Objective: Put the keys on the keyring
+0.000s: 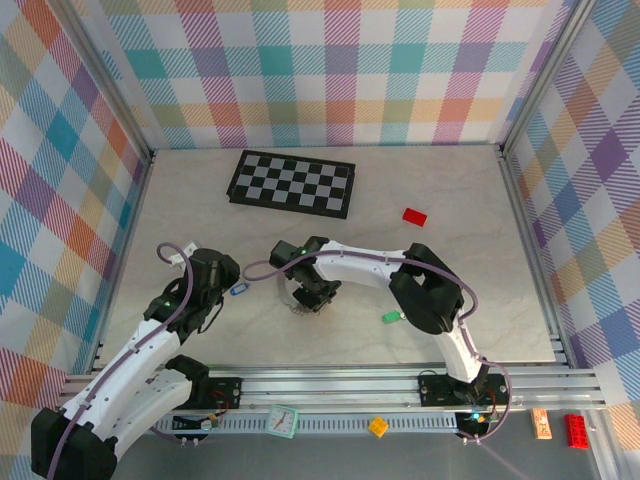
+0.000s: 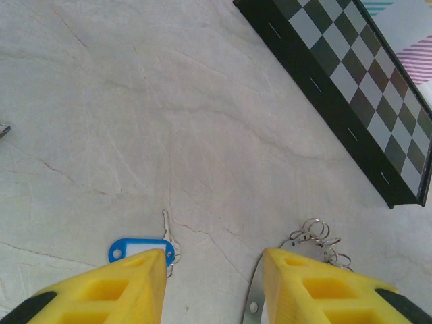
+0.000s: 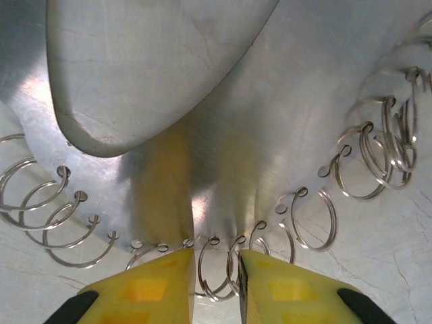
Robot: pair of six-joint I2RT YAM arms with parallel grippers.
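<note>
Right pincer (image 3: 214, 273) closing on a thin wire loop of the shiny flat-metal keyring (image 3: 304, 101) just ahead of its tips. My left pincer (image 2: 214, 277) is released, blue plastic-headed key (image 2: 138, 248) beside one finger.

Bright, even, diffuse light from above fills the overhead view. The pale marbled tabletop (image 1: 250, 340) carries only faint, soft shadows beneath the arms. Up close, the brushed grey metal keyring (image 3: 304, 101) shows hazy glare and a blurred yellow reflection of the right hand (image 3: 216, 270).
</note>
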